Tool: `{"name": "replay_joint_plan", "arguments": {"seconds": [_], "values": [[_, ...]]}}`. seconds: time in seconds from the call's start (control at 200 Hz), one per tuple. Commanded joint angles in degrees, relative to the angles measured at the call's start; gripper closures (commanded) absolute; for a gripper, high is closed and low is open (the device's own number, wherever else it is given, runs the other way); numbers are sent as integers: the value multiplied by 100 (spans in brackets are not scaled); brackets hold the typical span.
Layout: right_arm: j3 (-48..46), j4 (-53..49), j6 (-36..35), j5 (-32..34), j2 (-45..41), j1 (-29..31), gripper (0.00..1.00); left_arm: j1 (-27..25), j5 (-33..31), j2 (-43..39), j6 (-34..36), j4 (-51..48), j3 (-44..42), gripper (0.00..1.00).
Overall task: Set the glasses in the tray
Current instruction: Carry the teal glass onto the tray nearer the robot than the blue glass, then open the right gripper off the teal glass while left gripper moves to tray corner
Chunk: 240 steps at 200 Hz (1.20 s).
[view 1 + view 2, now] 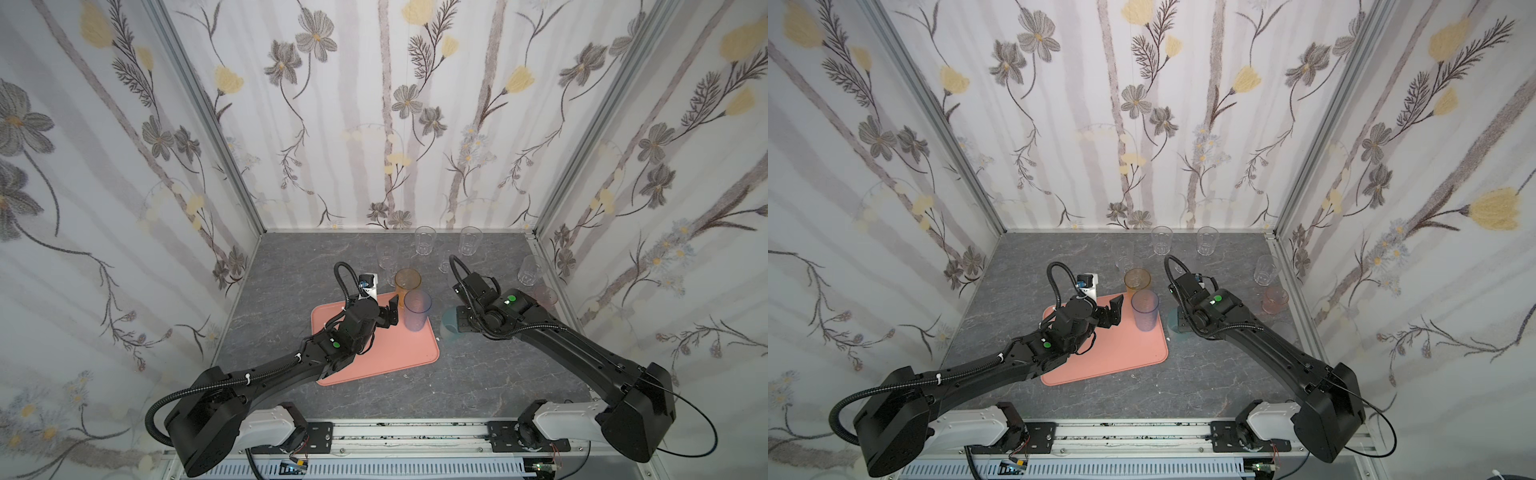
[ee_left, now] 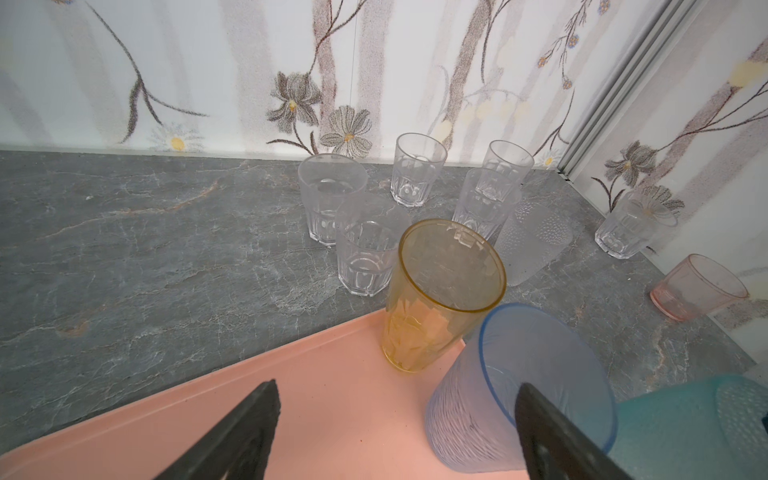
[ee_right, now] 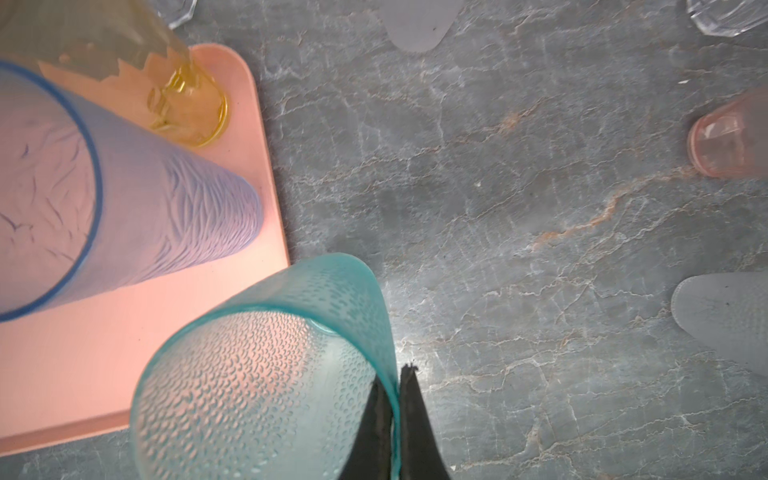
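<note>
The right fingers (image 3: 417, 432) pinch the teal tumbler (image 3: 257, 374) by its thin rim wall; it looks light, slick, likely to swing. The left fingers (image 2: 241, 436) gape wide, empty, above the tray (image 2: 124, 424).

The salmon-pink tray (image 1: 395, 357) lay flat on the table (image 1: 478, 374), with an amber glass (image 1: 408, 286) upright in its far right corner and a ribbed blue-purple glass (image 1: 417, 311) upright just beside it, both inside the rim. A dimpled teal glass (image 3: 266, 365) was at the tray's right edge, its rim pinched by the right gripper (image 3: 397, 374); whether it rested on anything could not be determined. Off the tray, clear tumblers (image 2: 417, 168) stood upright toward the table's far side, a frosted one (image 2: 534, 245) among them, and a short pink glass (image 2: 698, 286) stood near the right edge
</note>
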Motion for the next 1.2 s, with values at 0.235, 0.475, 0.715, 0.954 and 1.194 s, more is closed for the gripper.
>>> {"name": "replay_joint_plan", "arguments": {"seconds": [0.235, 0.475, 0.715, 0.954, 1.194], "values": [[589, -199, 266, 25, 585, 1057, 100, 13, -129, 10, -77, 200, -28, 9], [435, 202, 322, -37, 988, 1197, 100, 40, -148, 11, -53, 200, -39, 9], [238, 471, 441, -108, 1071, 1193, 96, 153, -82, -145, 60, 200, -153, 9], [299, 477, 450, -117, 1078, 1182, 84, 425, 210, -266, 79, 132, -188, 10], [752, 312, 333, -439, 668, 811, 72, 869, 261, -399, 95, -763, 49, 10]]}}
